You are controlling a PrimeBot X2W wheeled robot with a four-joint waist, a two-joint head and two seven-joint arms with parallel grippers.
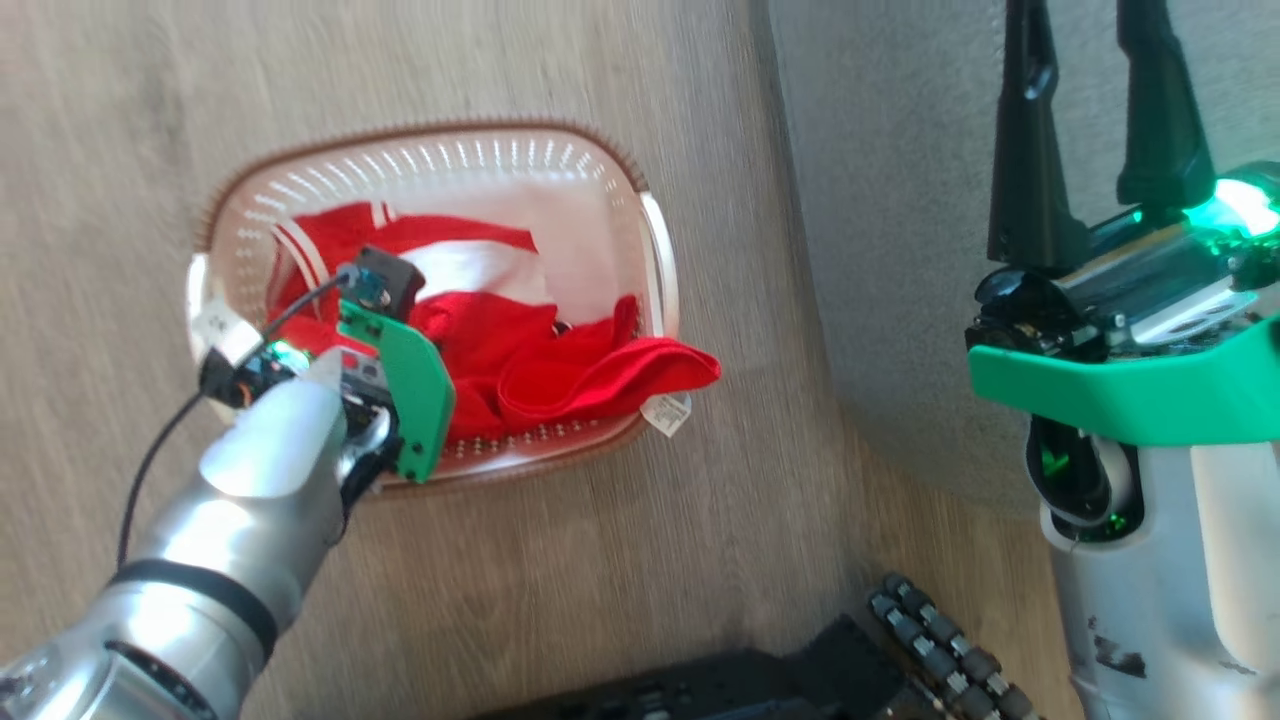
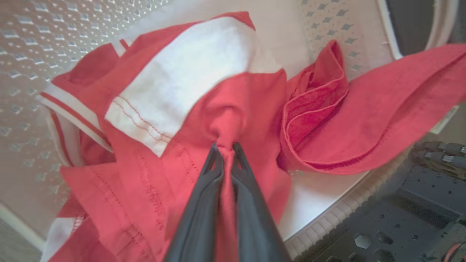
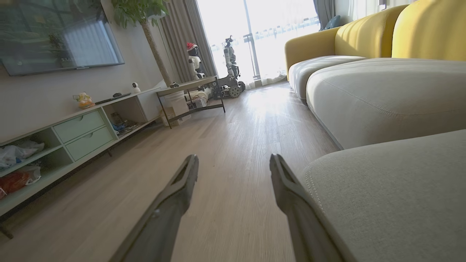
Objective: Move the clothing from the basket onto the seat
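Inside the basket (image 1: pixel 450 132), the left pincer (image 2: pixel 225 147) clamps clothing (image 2: pixel 255 109), its wrist (image 1: pixel 395 390) covering part.

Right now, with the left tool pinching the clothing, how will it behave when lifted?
Probably floppy: the clothing bunches into a fold where the left tool pinches it. Likely light, being thin fabric. The part draped over the basket rim may drag or snag.

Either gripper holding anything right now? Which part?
Left gripper is shut on a pinched fold of the red clothing in the basket. Right gripper is open, empty.
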